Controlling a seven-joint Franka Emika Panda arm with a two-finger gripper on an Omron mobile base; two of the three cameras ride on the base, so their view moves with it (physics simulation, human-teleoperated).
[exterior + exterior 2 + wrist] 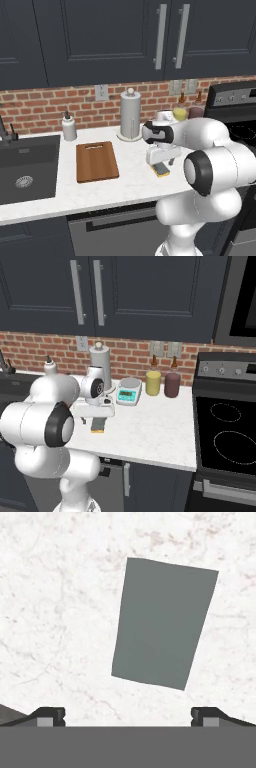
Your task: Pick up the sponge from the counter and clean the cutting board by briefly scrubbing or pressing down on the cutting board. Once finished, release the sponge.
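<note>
Right of the board point(97, 161), well apart from it, the sponge point(161, 170) lies flat on the counter point(130, 185), close to the front edge. Its grey-green top faces up, with a yellow layer showing along its side. Directly above the sponge hangs the claw point(161, 163), pointing straight down; in the hand view its two tips point(47, 716) stand wide apart, at the bottom of the picture with the sponge point(162, 628) further up, and nothing is between them, so the claw is released and not touching the sponge. From the right base view the sponge point(98, 426) sits just under the hand, nearer the front edge than the scale point(128, 391). Behind the sponge, by the brick wall, stands a paper towel roll point(130, 115). Left of the board is the dark sink point(27, 167), with a soap bottle point(69, 127) at its back corner.
</note>
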